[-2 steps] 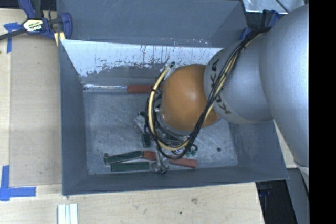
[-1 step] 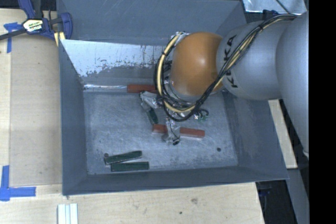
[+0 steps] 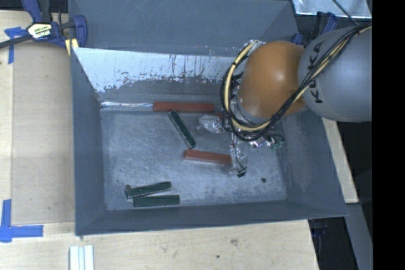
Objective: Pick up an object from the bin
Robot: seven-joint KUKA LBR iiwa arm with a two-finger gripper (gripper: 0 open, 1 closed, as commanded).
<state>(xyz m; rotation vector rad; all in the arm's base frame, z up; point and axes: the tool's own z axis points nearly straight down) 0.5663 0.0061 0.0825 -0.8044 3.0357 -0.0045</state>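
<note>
The claw [image 3: 239, 166] by a red-brown stick [image 3: 207, 157]
The stick lay flat in the middle of the bin [image 3: 87, 136]. It looked light, hard and thin, best grabbed across its middle. Claw open or shut: could not tell.

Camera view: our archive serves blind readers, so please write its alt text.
The robot's gripper hangs in a grey metal bin at the right end of a short reddish-brown flat bar. A slanted dark green bar lies behind it, a longer reddish-brown bar along the back wall, two dark green bars at front left.
</note>
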